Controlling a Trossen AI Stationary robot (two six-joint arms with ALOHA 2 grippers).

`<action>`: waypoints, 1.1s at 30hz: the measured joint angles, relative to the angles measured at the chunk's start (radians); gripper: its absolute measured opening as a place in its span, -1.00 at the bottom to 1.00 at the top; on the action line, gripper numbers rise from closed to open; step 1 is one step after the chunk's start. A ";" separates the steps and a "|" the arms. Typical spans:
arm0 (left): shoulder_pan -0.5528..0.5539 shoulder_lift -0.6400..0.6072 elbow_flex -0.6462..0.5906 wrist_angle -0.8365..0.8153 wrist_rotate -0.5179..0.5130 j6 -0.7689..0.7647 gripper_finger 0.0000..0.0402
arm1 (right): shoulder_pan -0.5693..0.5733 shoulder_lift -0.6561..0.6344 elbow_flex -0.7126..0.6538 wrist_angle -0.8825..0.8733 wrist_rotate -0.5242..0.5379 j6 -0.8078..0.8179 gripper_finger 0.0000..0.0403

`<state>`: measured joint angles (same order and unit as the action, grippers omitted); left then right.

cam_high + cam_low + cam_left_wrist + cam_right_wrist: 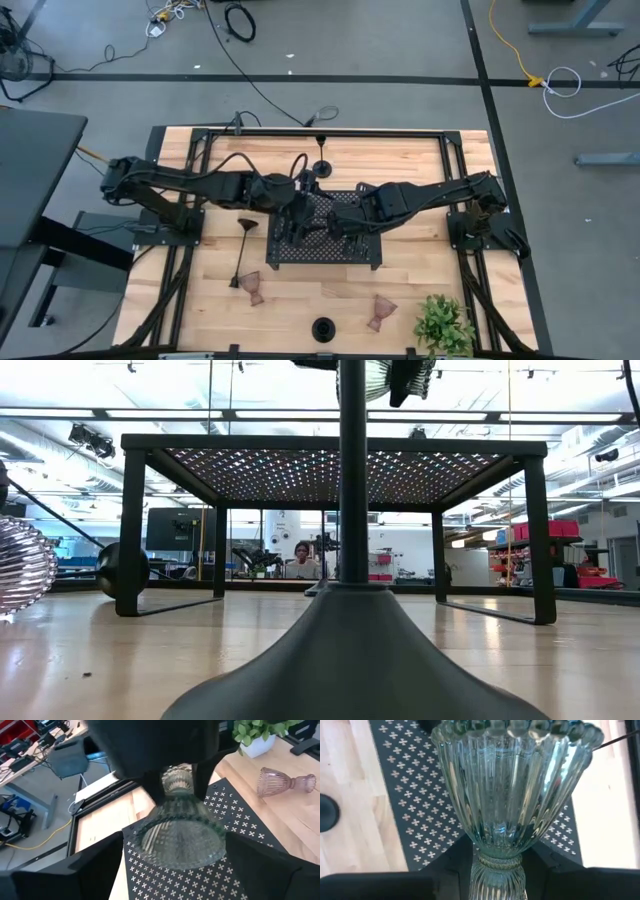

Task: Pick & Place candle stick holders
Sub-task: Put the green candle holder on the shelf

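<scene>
A pale green ribbed glass candle stick holder (177, 832) hangs over the black perforated tray (350, 255) at the table's middle. My right gripper (497, 872) is shut on it, coming in from the table's right. My left gripper (174, 842) faces it from the left, open. Its two fingers stand on either side of the holder's flared end; whether they touch it I cannot tell. Other holders are on the table: a black one stands upright at the far side (320, 152), and another black one lies left of the tray (243, 250). Two pinkish ones (253, 288) (380, 312) and a black one (323, 328) are at the near side. My right gripper pinches the holder's narrow waist (497, 862) between its two fingers, which lie across it. The fingers (150, 785) come from above, slanting down. The holder is tilted, one flared mouth (175, 852) turned toward my left gripper, and it hangs clear above the tray.
A small leafy plant (443, 322) stands at the near right corner. The tray stands on legs (130, 530) above the wooden tabletop. In the low view a black holder's base (350, 660) fills the foreground. Bare wood lies left and right of the tray.
</scene>
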<state>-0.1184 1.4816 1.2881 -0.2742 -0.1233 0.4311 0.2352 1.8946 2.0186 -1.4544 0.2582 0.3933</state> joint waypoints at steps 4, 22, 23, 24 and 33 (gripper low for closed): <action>-0.002 0.033 0.000 0.027 0.010 0.001 0.75 | -0.001 0.000 0.000 0.008 0.003 -0.006 -0.41; -0.003 0.088 0.000 0.065 -0.027 0.004 0.64 | 0.006 0.000 0.000 0.023 0.013 -0.010 -0.41; -0.003 0.092 0.000 0.065 -0.029 0.000 0.64 | 0.006 0.000 0.000 0.022 0.012 -0.009 -0.41; -0.003 0.096 0.000 0.065 -0.031 -0.005 0.64 | 0.006 0.000 0.000 0.021 0.011 -0.008 -0.41; -0.003 0.107 -0.002 0.058 -0.080 -0.009 0.60 | 0.006 0.000 -0.001 0.024 0.019 -0.009 -0.41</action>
<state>-0.1219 1.5887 1.2865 -0.2163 -0.2035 0.4219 0.2409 1.8946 2.0178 -1.4307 0.2775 0.3843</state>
